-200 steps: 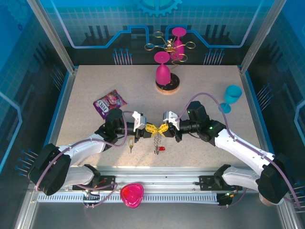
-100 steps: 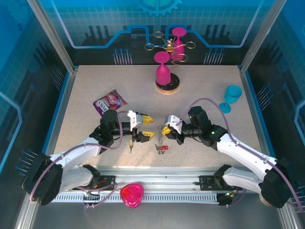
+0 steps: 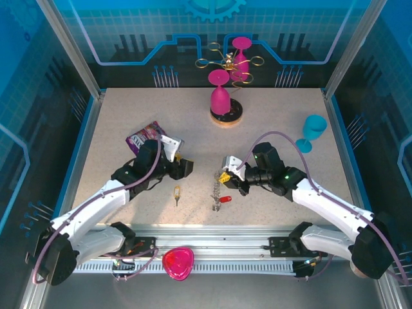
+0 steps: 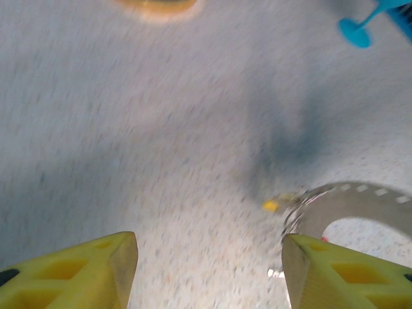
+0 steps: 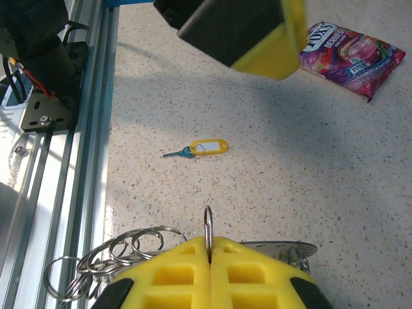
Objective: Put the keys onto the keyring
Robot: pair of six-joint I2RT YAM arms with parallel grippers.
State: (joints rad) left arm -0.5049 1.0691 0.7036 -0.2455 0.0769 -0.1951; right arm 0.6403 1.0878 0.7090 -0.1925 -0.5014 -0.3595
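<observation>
Top external view, starting at the near edge: a loose yellow key (image 3: 177, 193) lies on the table (image 3: 277, 116) left of centre. Just right of it is the keyring (image 3: 217, 188), its loops hanging from the right gripper and a red key (image 3: 224, 199) at its near end. The right gripper (image 3: 224, 177) is clamped tight on one of the ring's small wire loops (image 5: 208, 226) (its wrist camera shows that loop standing up between the closed fingers, with other loops fanned out to one side). A little farther and to the left, the left gripper (image 3: 183, 167) hangs above the table with its jaws well apart and nothing between them. Its own camera catches the keyring off to one side, blurred. Farther left lies a snack packet (image 3: 147, 135), and at the far side stands a pink glass (image 3: 220, 98).

The step in hand looks like fetching the next key: the ring is gripped and the other arm is empty. Next, the left gripper would likely need to drop to the yellow key, pinch its head and carry it to the gripped loop.
</observation>
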